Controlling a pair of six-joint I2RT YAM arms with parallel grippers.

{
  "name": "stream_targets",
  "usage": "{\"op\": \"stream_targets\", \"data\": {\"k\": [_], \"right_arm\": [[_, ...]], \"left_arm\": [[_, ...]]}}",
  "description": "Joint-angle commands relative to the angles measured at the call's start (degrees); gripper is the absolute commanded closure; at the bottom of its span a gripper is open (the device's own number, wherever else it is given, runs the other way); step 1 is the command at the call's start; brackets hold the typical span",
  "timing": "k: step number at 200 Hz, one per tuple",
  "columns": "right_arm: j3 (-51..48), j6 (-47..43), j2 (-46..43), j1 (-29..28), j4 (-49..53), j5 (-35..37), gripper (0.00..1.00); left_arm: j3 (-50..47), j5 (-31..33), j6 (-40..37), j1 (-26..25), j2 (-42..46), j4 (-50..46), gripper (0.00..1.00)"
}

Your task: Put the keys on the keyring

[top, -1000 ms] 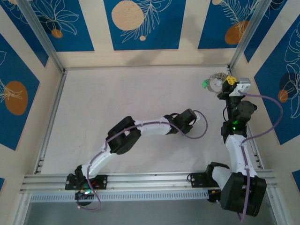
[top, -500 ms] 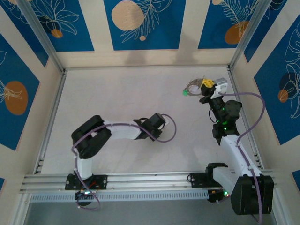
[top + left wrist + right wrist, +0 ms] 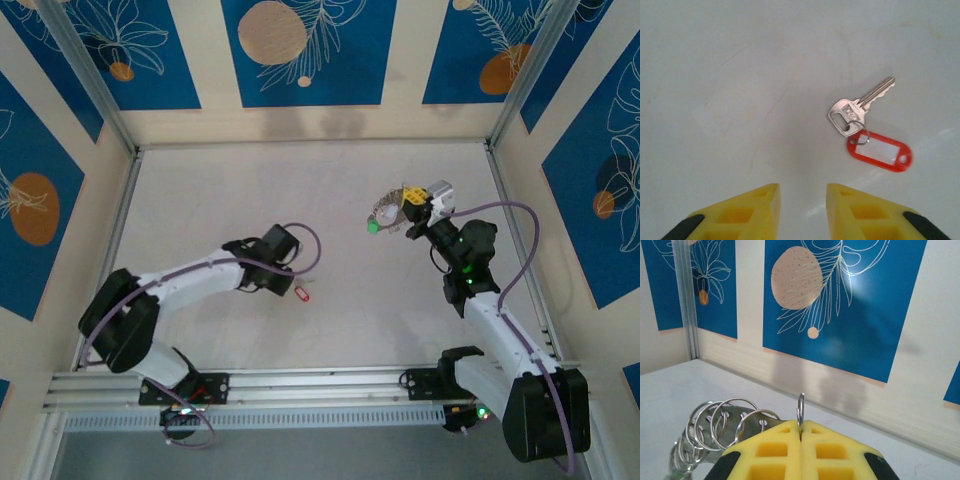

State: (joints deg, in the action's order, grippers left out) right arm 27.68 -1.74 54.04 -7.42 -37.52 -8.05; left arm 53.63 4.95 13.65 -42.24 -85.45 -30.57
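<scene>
Left wrist view: the red-tagged key (image 3: 860, 107) lies ahead-right of the left end effector (image 3: 803, 200), fingers apart, blade pointing diagonally away; the right end effector (image 3: 801, 439) clamps the keyring (image 3: 800, 409).

The keyring (image 3: 800, 410) was half hidden between the right fingers (image 3: 772, 450); the bottom edge cut off the left fingers (image 3: 745, 210); the green-tagged key (image 3: 373, 227) was too small to make out.

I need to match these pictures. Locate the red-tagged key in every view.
Top external: red-tagged key on the table, just right of the left gripper.
Left wrist: key right of centre, ahead of the jaws.
Right wrist: aimed at the blue wall panels.
Shared landmark: the left gripper.
</scene>
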Motion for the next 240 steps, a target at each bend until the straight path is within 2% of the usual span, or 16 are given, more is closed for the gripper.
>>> {"op": "stream_targets", "data": {"k": [1, 16, 63, 80, 119, 149, 240], "right_arm": [[0.3, -1.7, -1.6, -0.5, -1.4, -1.4, 1.0], [0.9, -2.2, -1.3, -0.8, -0.5, -2.0, 1.0], [1.3, -4.0, -1.0, -1.9, 1.4, -2.8, 1.0], [1.4, -4.3, -1.0, -2.0, 1.8, -2.7, 1.0], [1.5, -4.7, -0.9, -2.1, 2.0, -2.9, 1.0], [1.6, -5.0, -1.1, -2.1, 2.3, -2.5, 1.0], [2.3, -6.4, -1.3, -2.1, 3.3, -1.5, 1.0]], "left_arm": [[-0.4, -14.1, 7.8, 2.1, 0.6, -4.0, 0.71], [1.0, -17.0, 9.8, 2.7, -1.0, -4.8, 0.7], [6.2, -18.7, 12.0, 2.2, -6.1, -4.3, 0.65], [7.5, -16.2, 12.6, 0.6, -6.3, -3.7, 0.64], [11.3, -9.4, 16.3, -0.3, -11.2, -7.4, 0.7], [13.7, -4.5, 17.5, -2.2, -14.1, -9.6, 0.7], [14.9, -2.3, 14.9, -4.1, -18.2, -9.4, 0.72]]}}
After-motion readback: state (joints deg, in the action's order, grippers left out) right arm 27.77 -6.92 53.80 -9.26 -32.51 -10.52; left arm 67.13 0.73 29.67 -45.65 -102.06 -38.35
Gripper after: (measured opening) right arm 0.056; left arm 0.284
